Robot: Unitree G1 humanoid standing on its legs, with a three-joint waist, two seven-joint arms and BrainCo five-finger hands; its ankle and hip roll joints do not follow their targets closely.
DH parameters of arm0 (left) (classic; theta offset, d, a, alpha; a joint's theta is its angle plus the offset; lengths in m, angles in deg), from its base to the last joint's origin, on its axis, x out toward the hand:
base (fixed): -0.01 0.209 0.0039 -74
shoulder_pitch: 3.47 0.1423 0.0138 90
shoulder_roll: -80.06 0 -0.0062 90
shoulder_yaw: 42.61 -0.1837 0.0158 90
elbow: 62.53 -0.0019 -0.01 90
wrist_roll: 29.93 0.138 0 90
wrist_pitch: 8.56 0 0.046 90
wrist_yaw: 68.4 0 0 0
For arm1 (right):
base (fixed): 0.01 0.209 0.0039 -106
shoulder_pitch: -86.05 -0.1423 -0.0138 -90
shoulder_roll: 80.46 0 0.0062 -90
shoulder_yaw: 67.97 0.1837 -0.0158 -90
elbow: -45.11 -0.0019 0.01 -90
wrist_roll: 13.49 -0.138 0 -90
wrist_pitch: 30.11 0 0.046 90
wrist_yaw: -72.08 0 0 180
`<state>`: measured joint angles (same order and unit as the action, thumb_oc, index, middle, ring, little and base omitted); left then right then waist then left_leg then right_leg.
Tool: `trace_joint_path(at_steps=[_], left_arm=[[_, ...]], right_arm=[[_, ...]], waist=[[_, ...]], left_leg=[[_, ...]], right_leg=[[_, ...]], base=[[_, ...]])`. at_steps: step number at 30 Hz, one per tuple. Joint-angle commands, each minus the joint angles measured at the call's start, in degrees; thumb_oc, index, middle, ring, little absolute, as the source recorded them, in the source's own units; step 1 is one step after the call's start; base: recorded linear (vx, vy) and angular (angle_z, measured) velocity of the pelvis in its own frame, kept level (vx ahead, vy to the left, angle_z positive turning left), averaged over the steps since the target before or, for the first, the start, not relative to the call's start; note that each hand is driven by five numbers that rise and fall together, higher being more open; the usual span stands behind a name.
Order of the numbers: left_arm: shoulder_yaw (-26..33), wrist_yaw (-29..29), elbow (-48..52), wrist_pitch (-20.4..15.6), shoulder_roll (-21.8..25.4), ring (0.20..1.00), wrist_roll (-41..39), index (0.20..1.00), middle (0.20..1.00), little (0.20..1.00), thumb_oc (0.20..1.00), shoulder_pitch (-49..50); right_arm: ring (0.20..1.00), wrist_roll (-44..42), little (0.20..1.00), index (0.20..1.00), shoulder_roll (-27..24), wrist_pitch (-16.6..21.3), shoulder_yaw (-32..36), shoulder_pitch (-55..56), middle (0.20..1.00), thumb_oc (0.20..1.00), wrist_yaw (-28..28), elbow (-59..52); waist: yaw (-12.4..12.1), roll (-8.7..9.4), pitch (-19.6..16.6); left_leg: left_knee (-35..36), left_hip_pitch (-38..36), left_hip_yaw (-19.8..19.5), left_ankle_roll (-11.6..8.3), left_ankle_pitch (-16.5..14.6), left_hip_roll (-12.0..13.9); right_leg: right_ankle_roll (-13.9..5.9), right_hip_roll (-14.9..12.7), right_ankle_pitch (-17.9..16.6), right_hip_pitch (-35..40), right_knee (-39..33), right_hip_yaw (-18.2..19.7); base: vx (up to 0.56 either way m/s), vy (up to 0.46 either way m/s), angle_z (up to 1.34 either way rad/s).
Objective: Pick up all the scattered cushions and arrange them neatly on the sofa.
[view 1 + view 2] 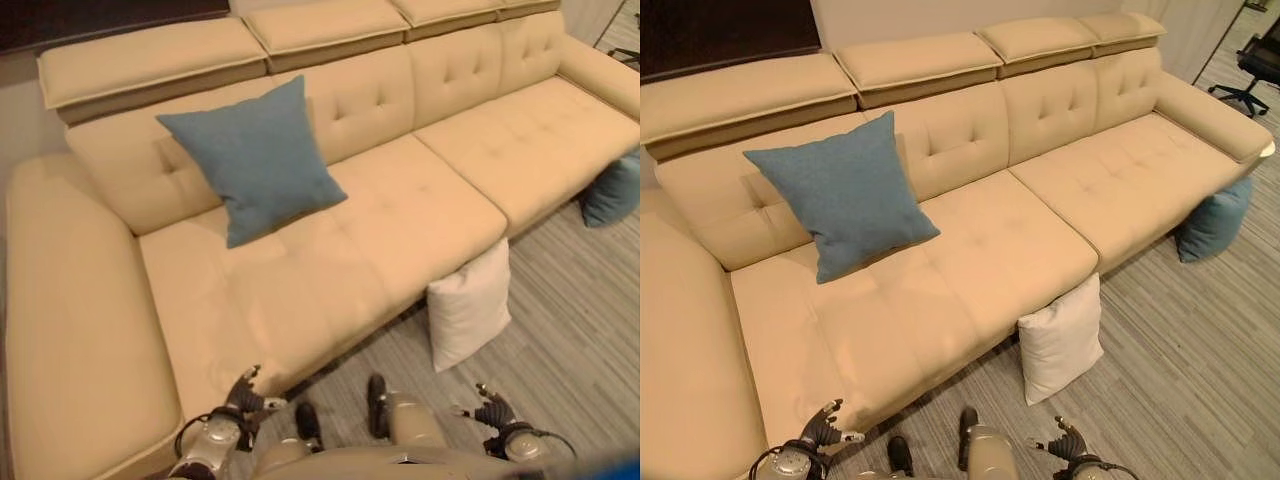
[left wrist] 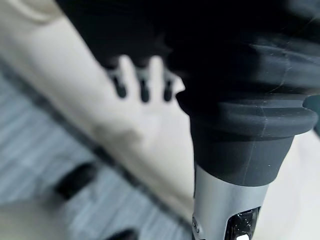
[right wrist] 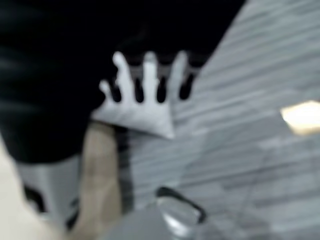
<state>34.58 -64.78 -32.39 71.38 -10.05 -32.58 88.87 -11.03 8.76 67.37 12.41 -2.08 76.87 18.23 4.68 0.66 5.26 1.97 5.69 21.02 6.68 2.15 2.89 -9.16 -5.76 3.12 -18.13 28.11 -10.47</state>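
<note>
1. Three cushions show around the beige sofa: one on it and two on the grey striped floor.
2. One blue cushion stands tilted on the seat, leaning against the tufted backrest near the sofa's left end.
3. One white cushion stands upright on the floor, touching the front edge of the seat near the gap between two seat sections.
4. One more blue cushion sits on the floor against the sofa's front, toward its right end, partly tucked under the seat edge.
5. Left hand hangs low just beside the seat's front corner, fingers spread and relaxed, holding nothing.
6. Right hand hangs over the floor, below the white cushion and apart from it, fingers spread, empty.
</note>
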Motion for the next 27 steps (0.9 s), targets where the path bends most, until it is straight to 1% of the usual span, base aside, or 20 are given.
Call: trace_joint_path(at_steps=[1, 3, 4, 5, 6, 8, 10, 11, 12, 13, 14, 15, 18, 19, 21, 23, 24, 25, 26, 27], left_arm=[[1.4, -1.0, 1.4, 0.1, 1.1, 1.0, 1.3, 1.0, 1.0, 1.0, 1.0, -0.6], [1.9, -0.8, 1.2, 0.4, 1.0, 1.0, 0.9, 1.0, 1.0, 1.0, 1.0, -0.2], [1.9, -0.8, 1.2, 0.4, 1.0, 1.0, 0.9, 1.0, 1.0, 1.0, 1.0, -0.2], [1.8, -0.9, 0.7, 0.6, 1.1, 1.0, 1.4, 1.0, 1.0, 1.0, 1.0, -0.5], [2.0, -0.9, -0.4, 0.5, 1.0, 1.0, 1.6, 1.0, 1.0, 1.0, 1.0, -0.8], [2.0, -0.8, -0.3, 0.6, 1.0, 1.0, 1.5, 1.0, 1.0, 1.0, 1.0, -0.9], [1.6, -1.1, -0.3, 0.6, 0.6, 1.0, 1.9, 1.0, 1.0, 1.0, 1.0, -1.3], [1.6, -1.1, -0.3, 0.6, 0.6, 1.0, 1.9, 1.0, 1.0, 1.0, 1.0, -1.3], [0.9, -0.6, 0.1, 0.5, 0.0, 1.0, 1.5, 1.0, 1.0, 1.0, 1.0, -1.3], [0.9, -0.6, 0.0, 0.5, 0.0, 1.0, 1.5, 1.0, 1.0, 1.0, 1.0, -1.3], [0.0, 0.2, 0.3, 0.3, -1.1, 1.0, 0.1, 1.0, 1.0, 1.0, 1.0, -1.5], [-0.4, 0.2, 0.1, 0.4, -1.7, 1.0, -0.3, 1.0, 1.0, 1.0, 1.0, -1.8], [-1.1, -0.2, -0.2, 0.6, -2.6, 1.0, 0.0, 1.0, 1.0, 1.0, 1.0, -2.6], [-1.1, -0.2, -0.2, 0.5, -2.6, 1.0, 0.0, 1.0, 1.0, 1.0, 1.0, -2.6], [-2.3, -0.5, 0.5, 0.7, -2.5, 1.0, 1.3, 1.0, 1.0, 1.0, 1.0, -2.9], [-2.6, -0.5, 1.0, 0.7, -2.2, 1.0, 1.7, 1.0, 1.0, 1.0, 1.0, -2.9], [-2.9, -0.5, 1.6, 0.7, -2.0, 1.0, 1.8, 1.0, 1.0, 1.0, 1.0, -3.2], [-3.0, -0.4, 2.1, 1.1, -1.5, 1.0, 2.0, 1.0, 1.0, 1.0, 1.0, -3.6], [-3.1, -0.4, 2.4, 1.2, -1.3, 1.0, 2.3, 1.0, 1.0, 1.0, 1.0, -3.5], [-2.9, -0.6, 2.4, 1.4, -1.2, 1.0, 2.6, 1.0, 1.0, 1.0, 1.0, -3.5]], right_arm=[[1.0, -0.1, 1.0, 1.0, -1.4, 0.2, -0.1, 0.2, 1.0, 1.0, 0.7, -1.5], [1.0, 0.5, 1.0, 1.0, -1.3, 0.1, 0.0, -0.1, 1.0, 1.0, 1.3, -0.6], [1.0, 0.5, 1.0, 1.0, -1.3, 0.1, 0.0, -0.1, 1.0, 1.0, 1.3, -0.6], [1.0, 0.8, 1.0, 1.0, -1.0, -0.3, -0.2, -0.3, 1.0, 1.0, 1.2, -1.1], [1.0, 0.3, 1.0, 1.0, -0.8, -0.3, -0.2, 0.0, 1.0, 1.0, 1.3, -1.2], [1.0, 0.0, 1.0, 1.0, -0.8, -0.3, -0.1, 0.2, 1.0, 1.0, 1.2, -1.3], [1.0, -0.5, 1.0, 1.0, -1.5, -0.2, -0.5, 0.9, 1.0, 1.0, 1.3, -1.6], [1.0, -0.5, 1.0, 1.0, -1.5, -0.2, -0.5, 0.9, 1.0, 1.0, 1.3, -1.6], [1.0, -1.0, 1.0, 1.0, -2.0, -0.1, -1.5, 0.6, 1.0, 1.0, 1.5, -2.2], [1.0, -1.0, 1.0, 1.0, -2.0, -0.1, -1.5, 0.6, 1.0, 1.0, 1.5, -2.2], [1.0, -1.3, 1.0, 1.0, -2.5, 0.1, -2.2, 0.4, 1.0, 1.0, 1.8, -2.6], [1.0, -1.4, 1.0, 1.0, -2.6, 0.2, -2.3, 0.4, 1.0, 1.0, 1.9, -2.7], [1.0, -1.7, 1.0, 1.0, -2.2, -0.1, -1.9, 0.7, 1.0, 1.0, 1.9, -1.5], [1.0, -1.7, 1.0, 1.0, -2.2, -0.1, -1.9, 0.7, 1.0, 1.0, 1.9, -1.5], [1.0, -2.0, 1.0, 1.0, -1.7, -0.2, -1.6, 0.4, 1.0, 1.0, 2.1, -0.4], [1.0, -2.0, 1.0, 1.0, -1.5, -0.2, -1.7, 0.2, 1.0, 1.0, 2.2, -0.3], [1.0, -2.2, 1.0, 1.0, -1.4, -0.2, -1.7, 0.0, 1.0, 1.0, 2.2, -0.1], [1.0, -2.4, 1.0, 1.0, -0.9, -0.6, -1.2, -0.2, 1.0, 1.0, 2.3, 0.8], [1.0, -2.3, 1.0, 1.0, -0.9, -0.8, -1.2, 0.0, 1.0, 1.0, 2.3, 0.9], [1.0, -2.0, 1.0, 1.0, -0.8, -1.0, -1.2, 0.0, 1.0, 1.0, 2.3, 1.0]], waist=[[-1.4, 2.03, -2.1], [-3.0, 2.01, -2.7], [-3.0, 2.03, -2.7], [-3.5, 3.19, -3.7], [-3.1, 4.09, -4.2], [-2.9, 4.41, -4.0], [-2.3, 4.93, -3.4], [-2.3, 4.93, -3.4], [-3.2, 4.85, -2.3], [-3.2, 4.88, -2.4], [-4.9, 4.92, -1.3], [-4.8, 5.07, -1.3], [-3.9, 4.21, -1.9], [-4.1, 4.21, -1.8], [-3.7, 3.84, -1.8], [-4.2, 3.7, -1.3], [-4.5, 3.57, -1.0], [-5.3, 3.26, -0.3], [-5.4, 3.12, -0.1], [-5.2, 3.04, -0.2]], left_leg=[[-3.1, -3.2, -6.0, -6.84, -5.6, -2.5], [-4.3, -2.1, -2.0, -6.93, -5.1, -1.0], [-4.3, -2.1, -2.0, -6.92, -5.2, -1.0], [-4.7, -2.4, 0.8, -7.62, -5.3, -0.6], [-7.1, -1.6, 2.8, -8.66, -5.3, 0.2], [-9.4, -0.6, 3.5, -9.09, -5.4, 1.1], [-15.4, 1.2, 4.2, -9.95, -5.7, 4.0], [-15.5, 1.2, 4.2, -9.95, -5.7, 4.0], [-17.9, 2.4, -3.0, -10.67, -4.9, 3.5], [-17.7, 2.5, -3.0, -10.65, -4.8, 3.4], [-17.1, 2.9, -14.9, -10.99, -6.4, -0.8], [-16.6, 3.0, -17.3, -10.9, -7.1, -1.8], [-11.7, 0.3, -16.5, -9.71, -8.7, -2.5], [-11.6, 0.2, -16.4, -9.71, -8.7, -2.5], [-9.0, -1.3, -14.4, -8.88, -8.5, -2.5], [-8.5, -2.0, -13.3, -8.4, -8.5, -2.3], [-8.0, -2.4, -12.3, -8.07, -8.3, -2.1], [-6.5, -3.9, -9.6, -8.06, -8.2, -1.5], [-6.0, -4.4, -8.8, -8.03, -8.0, -1.4], [-4.9, -5.3, -8.1, -8.05, -8.0, -1.3]], right_leg=[[-0.23, -2.9, -2.5, 9.4, -11.2, -4.1], [-0.76, -6.6, -4.1, 12.4, -8.8, -9.5], [-0.78, -6.6, -4.0, 12.3, -8.7, -9.4], [-0.99, -7.0, -3.8, 15.1, -12.8, -10.6], [-1.47, -5.5, -3.4, 16.5, -17.5, -9.4], [-1.31, -4.7, -3.3, 16.7, -19.0, -8.0], [0.29, -1.9, -0.7, 18.4, -23.3, -5.0], [0.29, -1.9, -0.7, 18.4, -23.3, -5.0], [0.91, -0.9, -0.8, 17.7, -23.6, -1.8], [0.93, -0.9, -0.9, 17.6, -23.7, -1.8], [0.87, -0.3, -1.8, 16.9, -23.6, 1.8], [0.86, -0.4, -2.2, 16.5, -23.9, 2.9], [-0.08, 0.2, -3.4, 14.9, -24.9, 6.2], [-0.09, 0.3, -3.4, 14.9, -24.9, 6.3], [-1.42, -0.1, -4.7, 12.5, -23.4, 7.0], [-1.7, -0.5, -4.7, 11.4, -21.5, 6.3], [-1.98, -1.2, -4.9, 10.2, -19.4, 4.5], [-2.27, -4.9, -6.2, 8.5, -16.2, -4.2], [-2.02, -6.5, -6.5, 8.8, -16.3, -8.2], [-1.73, -7.2, -6.9, 8.6, -17.0, -10.6]], base=[[-0.22, -0.048, -0.77], [-0.18, -0.053, -0.56], [-0.08, -0.1, -0.87], [-0.08, -0.224, -1.57], [-0.08, -0.226, -1.66], [-0.07, -0.163, -1.25], [-0.1, -0.178, -0.69], [-0.15, -0.1, -0.66], [-0.08, -0.009, -0.68], [-0.14, -0.021, -0.99], [-0.08, -0.01, -1.26], [-0.1, 0.0, -1.46], [-0.04, 0.061, -1.18], [-0.01, 0.107, -0.7], [-0.02, 0.098, -0.66], [-0.02, 0.044, -1.05], [-0.06, 0.013, -1.09], [-0.07, -0.007, -0.88], [-0.04, -0.05, -0.88], [0.03, -0.075, -0.72]])
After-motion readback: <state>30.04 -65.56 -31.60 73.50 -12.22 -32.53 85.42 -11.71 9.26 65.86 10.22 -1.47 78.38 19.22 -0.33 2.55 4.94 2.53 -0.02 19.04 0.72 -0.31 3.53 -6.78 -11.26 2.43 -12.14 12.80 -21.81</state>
